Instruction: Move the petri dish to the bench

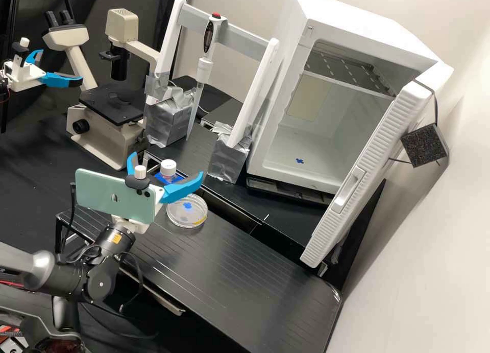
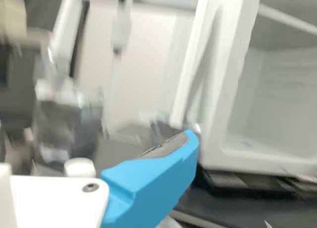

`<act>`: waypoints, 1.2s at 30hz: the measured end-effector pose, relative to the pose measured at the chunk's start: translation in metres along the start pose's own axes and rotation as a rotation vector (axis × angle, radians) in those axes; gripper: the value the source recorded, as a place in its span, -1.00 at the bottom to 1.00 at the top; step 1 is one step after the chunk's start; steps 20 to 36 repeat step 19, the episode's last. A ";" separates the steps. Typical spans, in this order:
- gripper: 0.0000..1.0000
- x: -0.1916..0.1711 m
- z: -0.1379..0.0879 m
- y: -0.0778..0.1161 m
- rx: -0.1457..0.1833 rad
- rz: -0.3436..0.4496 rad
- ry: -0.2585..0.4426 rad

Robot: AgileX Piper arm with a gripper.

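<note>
Petri dish [image 1: 187,213] on black bench [image 1: 240,268], blue fingers [image 1: 179,190] spread apart nearby

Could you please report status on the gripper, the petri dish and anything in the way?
Gripper open, nothing clasped. Petri dish flat on black bench. White-capped bottle near dish, possible obstacle.

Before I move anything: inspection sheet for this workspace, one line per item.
Surface: black bench, fine grooves along its top.
Job's things: dish on the bench, near its edge.
Clutter: white-capped bottle beside the dish; pipette upright in a rack.
Gripper: open, fingers spread by the bottle and dish.
Cables: black loops hanging at the arm.
Surroundings: microscope; white cabinet, door open.
</note>
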 end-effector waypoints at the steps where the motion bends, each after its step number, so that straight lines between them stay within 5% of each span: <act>1: 1.00 0.003 0.000 0.000 0.020 0.020 0.009; 6: 1.00 0.016 0.005 -0.005 0.100 0.077 -0.040; 13: 1.00 0.025 0.010 -0.013 0.086 0.145 -0.146; 19: 1.00 0.020 0.011 -0.011 0.145 0.152 -0.138; 36: 1.00 0.020 0.011 -0.011 0.145 0.152 -0.138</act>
